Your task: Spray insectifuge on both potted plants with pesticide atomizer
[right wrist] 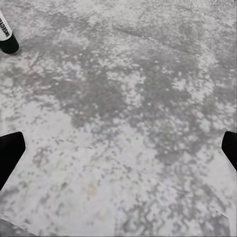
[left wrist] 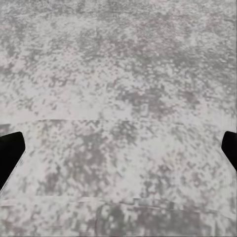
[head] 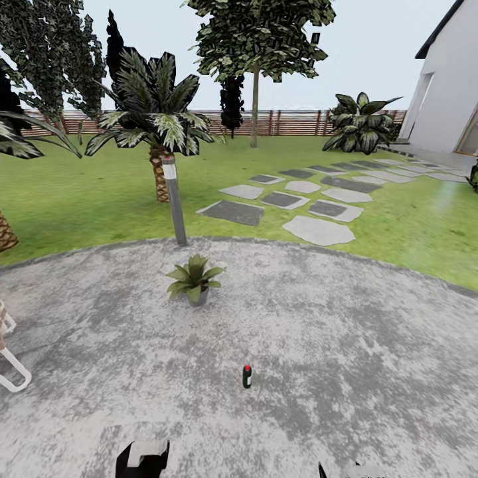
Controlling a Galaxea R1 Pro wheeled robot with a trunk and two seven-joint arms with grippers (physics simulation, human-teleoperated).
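- Nearest, the left end effector point(left wrist: 118, 148) and right end effector point(right wrist: 118, 148) hang over the mottled stone patio point(head: 345, 345), each with fingers spread wide apart and holding nothing.
- Beyond, the pesticide atomizer point(head: 247, 376) stands upright on the patio, apart from both arms.
- Further, one potted plant point(head: 194, 279) sits near the patio's edge.
- Behind it, a grey bollard lamp point(head: 174, 199), lawn point(head: 79, 199), a palm point(head: 156, 126) and the fence point(head: 292, 123).
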